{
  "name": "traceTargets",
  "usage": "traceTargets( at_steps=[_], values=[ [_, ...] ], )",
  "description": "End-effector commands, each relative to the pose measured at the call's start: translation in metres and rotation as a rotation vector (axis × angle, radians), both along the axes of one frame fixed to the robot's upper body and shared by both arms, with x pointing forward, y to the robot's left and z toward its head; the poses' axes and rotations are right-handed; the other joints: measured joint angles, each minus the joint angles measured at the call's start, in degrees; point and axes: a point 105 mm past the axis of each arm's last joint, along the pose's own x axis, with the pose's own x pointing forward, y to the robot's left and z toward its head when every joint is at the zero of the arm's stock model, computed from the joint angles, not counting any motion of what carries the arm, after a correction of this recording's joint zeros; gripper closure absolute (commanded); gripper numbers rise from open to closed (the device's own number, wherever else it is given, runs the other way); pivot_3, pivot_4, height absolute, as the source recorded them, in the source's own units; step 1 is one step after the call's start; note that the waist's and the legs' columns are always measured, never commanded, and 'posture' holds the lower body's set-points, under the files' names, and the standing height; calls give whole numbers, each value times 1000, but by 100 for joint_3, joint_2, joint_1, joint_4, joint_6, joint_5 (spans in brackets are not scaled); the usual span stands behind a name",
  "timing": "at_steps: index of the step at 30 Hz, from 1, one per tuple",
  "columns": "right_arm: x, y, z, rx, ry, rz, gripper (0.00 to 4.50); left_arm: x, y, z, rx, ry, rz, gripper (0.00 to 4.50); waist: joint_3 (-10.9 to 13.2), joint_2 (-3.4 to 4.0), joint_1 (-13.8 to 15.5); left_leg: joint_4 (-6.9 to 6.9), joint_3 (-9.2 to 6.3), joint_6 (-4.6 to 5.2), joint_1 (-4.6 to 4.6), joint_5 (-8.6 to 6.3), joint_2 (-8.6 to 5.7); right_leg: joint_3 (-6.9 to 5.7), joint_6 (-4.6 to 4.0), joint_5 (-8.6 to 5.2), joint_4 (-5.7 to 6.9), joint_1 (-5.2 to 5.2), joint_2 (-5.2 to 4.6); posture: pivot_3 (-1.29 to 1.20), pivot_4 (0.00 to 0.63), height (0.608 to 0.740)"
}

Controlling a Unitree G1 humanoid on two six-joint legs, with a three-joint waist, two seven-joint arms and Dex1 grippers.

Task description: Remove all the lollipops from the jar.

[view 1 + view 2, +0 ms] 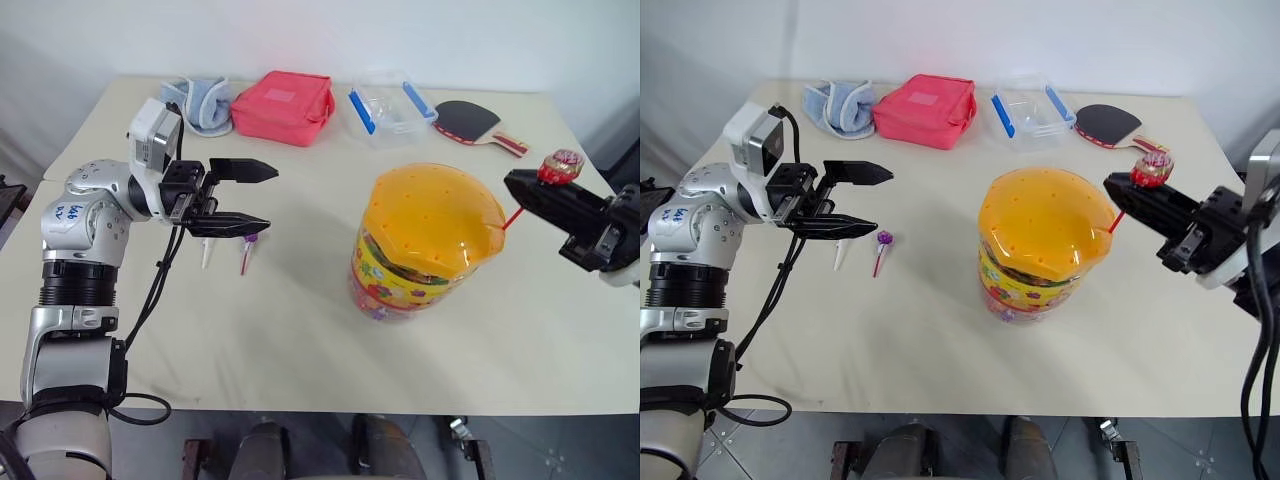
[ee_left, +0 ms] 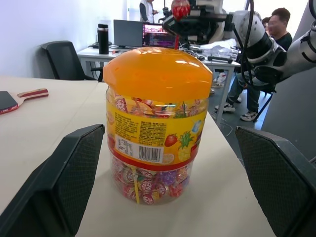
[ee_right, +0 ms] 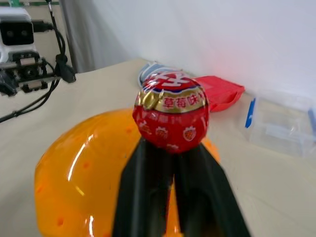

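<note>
While the right gripper (image 1: pixel 1135 190) is clamping the red lollipop (image 1: pixel 1151 168) by its stick, just under the foil head, the jar (image 1: pixel 425 240) is standing on the counter (image 1: pixel 300 330) with its orange lid on, right beside and below that gripper. In the right wrist view the red head is sitting on top of the 2 closed fingers, with the lid under them.

Over on the other side, the left gripper (image 1: pixel 235 198) is hovering level above the counter with its jaws wide apart and holding nothing, pointing toward the jar. Below it, 2 lollipops are lying on the counter, well apart from the jar: the purple lollipop (image 1: pixel 882 248) and, just beside it, another (image 1: pixel 841 253) of which a pale stick is showing under the lower finger.

Judging by this, the third and last lollipop is being lifted away, so the task is looking nearly done. The next move is calling for the right arm to carry the red one clear of the lid and down to a bare patch of counter, then to part its fingers. The red stick is running close to the lid's rim, so it could be snagging there if the arm is swinging low
</note>
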Motion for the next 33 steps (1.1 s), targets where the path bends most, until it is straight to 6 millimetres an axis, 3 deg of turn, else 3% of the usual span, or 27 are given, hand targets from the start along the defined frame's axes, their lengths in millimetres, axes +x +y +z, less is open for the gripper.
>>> traceTargets(
  at_steps=[1, 5, 7, 11, 13, 15, 18, 25, 32, 33],
  values=[
    [-7, -6, 30, 16, -97, -25, 4477, -16, -2, 8, -1, -55, -146, 0, 0, 0, 0, -1, 0, 0, 0, 0, 0, 0, 0, 0, -1, 0, 0, 0, 150, 740],
    [-10, -13, 57, 12, -172, -76, 4477, -17, -2, 9, 3, -55, -155, 0, 0, 1, -1, -1, 1, 0, -2, 0, 2, -1, 0, 0, -3, -1, 0, 0, 150, 740],
    [-5, -31, 61, -7, -145, -183, 4477, -17, 0, 8, 10, -53, -153, 0, 0, 1, 8, -1, 0, 0, -4, 0, 2, -1, 0, 0, -4, -2, 0, 0, 150, 740],
    [13, -78, 27, -70, 149, -408, 4477, -14, 5, 4, 44, -27, -127, 0, -1, -2, 3, -5, 1, 3, -7, -2, 5, -3, 0, 0, -10, -2, -1, 0, 150, 740],
    [20, -108, -10, -90, 349, -522, 4477, -7, 9, -5, 93, -15, -78, 0, -2, -3, 19, -4, 3, 5, -7, -3, 3, -2, 0, 0, -11, -1, -2, 0, 150, 740],
    [20, -123, -41, -125, 495, -573, 4477, -4, 11, -8, 103, -10, -66, 0, -2, -3, 16, -3, 4, 6, -7, -3, 2, -3, 0, 0, -12, 0, -1, 0, 150, 740],
    [23, -132, -78, -151, 627, -605, 4477, 1, 13, -15, 130, 22, -36, 0, -3, 6, -5, -4, 7, 6, -9, -3, 0, -2, 0, 0, -11, -6, -1, 0, 150, 740],
    [36, -149, -134, -148, 762, -691, 4477, 10, 19, -29, 158, 85, 81, 0, -3, 7, -67, -9, 8, 4, -8, -2, 4, -2, 0, 0, -11, -8, 4, 0, 150, 740],
    [49, -155, -164, -132, 805, -702, 4477, 4, 19, -34, 124, 79, 93, 0, -3, 12, -69, -9, 10, 4, -9, -2, 4, -2, 0, 0, -11, -10, 3, 0, 150, 740],
    [50, -155, -166, -132, 806, -701, 4218, 4, 20, -34, 124, 85, 97, 0, -3, 13, -68, -9, 10, 4, -9, -2, 4, -2, 0, 0, -11, -10, 2, 0, 150, 740]
  ],
)
